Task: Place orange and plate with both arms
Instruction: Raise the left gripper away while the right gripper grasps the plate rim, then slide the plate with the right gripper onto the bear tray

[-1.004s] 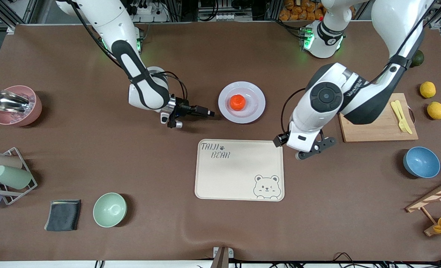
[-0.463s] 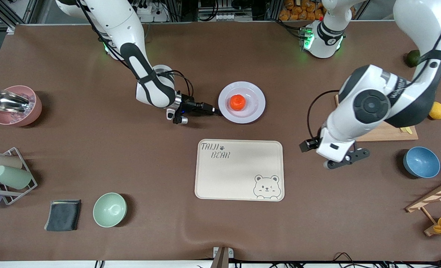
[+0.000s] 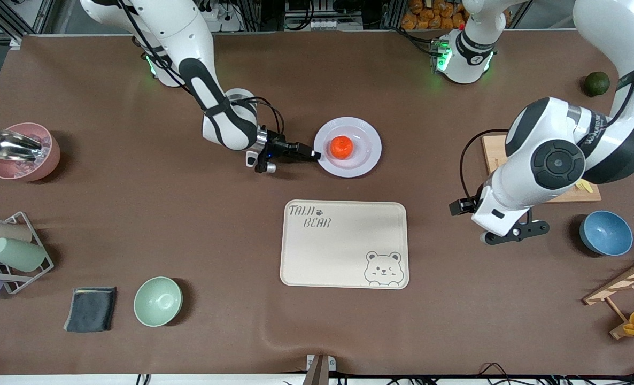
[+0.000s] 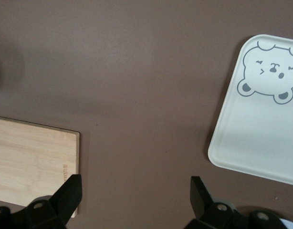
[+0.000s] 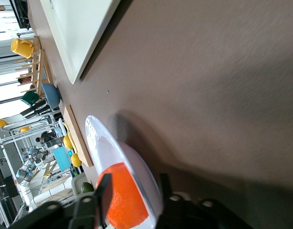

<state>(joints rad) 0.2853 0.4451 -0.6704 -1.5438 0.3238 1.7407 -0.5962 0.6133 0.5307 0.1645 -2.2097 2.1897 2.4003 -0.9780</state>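
We see the plate (image 3: 348,147) lying on the brown surface (image 3: 135,214), farther from the front camera than the cream tray (image 3: 344,245) with the bear drawing, and the orange (image 3: 341,147) sitting in the plate's middle. The right gripper (image 3: 314,155) is down at the plate's rim on the side toward the right arm's end of the surface; in the right wrist view its fingers (image 5: 103,191) straddle the plate's edge (image 5: 108,152), one over the rim next to the orange (image 5: 125,200) and one on the outer side, partly drawn together, though we cannot tell whether they already pinch the rim. The left gripper (image 3: 516,233) hangs over bare surface between the tray and the blue bowl (image 3: 605,232), and in the left wrist view its fingers (image 4: 70,195) are spread wide with nothing between them, above the brown cloth between the tray's corner (image 4: 256,124) and the wooden cutting board (image 4: 34,164). That board (image 3: 541,176) lies toward the left arm's end, partly covered by the left arm, and a dark green fruit (image 3: 597,83) rests farther from the front camera. Toward the right arm's end we see a pink bowl (image 3: 20,152) holding a metal scoop, a wire rack of cups (image 3: 9,251), a folded dark cloth (image 3: 91,309) and, beside it, a mint green bowl (image 3: 157,301).
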